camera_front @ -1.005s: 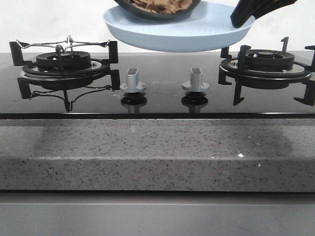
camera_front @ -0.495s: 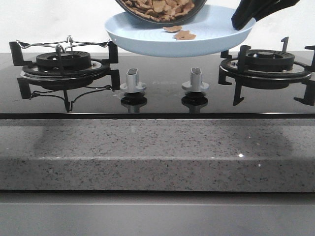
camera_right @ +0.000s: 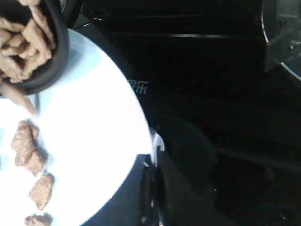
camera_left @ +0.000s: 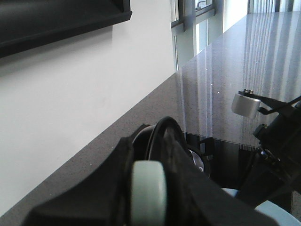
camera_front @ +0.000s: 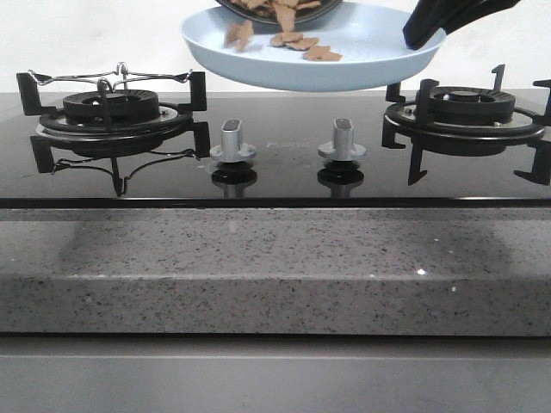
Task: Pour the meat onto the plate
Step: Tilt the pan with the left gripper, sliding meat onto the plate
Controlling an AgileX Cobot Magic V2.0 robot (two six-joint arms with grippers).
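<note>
A: Meat [camera_front: 297, 40] count? Where is it?
B: Four or five loose pieces lying on the plate [camera_front: 379, 64] in the front view, one more on edge near its left side. Rest is a heap in the black frying pan [camera_front: 280, 10], tilted over the plate's back; can't count the heap.
A: Plates?
B: One, pale blue, held in the air above the stove [camera_front: 275, 172], between the two burner grates, left [camera_front: 112, 112] and right [camera_front: 469, 116].
A: Knobs?
B: Two, silver, left [camera_front: 232, 142] and right [camera_front: 342, 140], both below the plate.
A: End effectors?
B: Right end effector [camera_right: 151, 188] is clamped on the plate rim; right wrist view shows about four pieces on the plate [camera_right: 94, 141] and the pan lip [camera_right: 44, 56] above them. Left end effector [camera_left: 150, 188] is clenched on a rounded dark handle with a pale end; pan itself is visible in that view.
</note>
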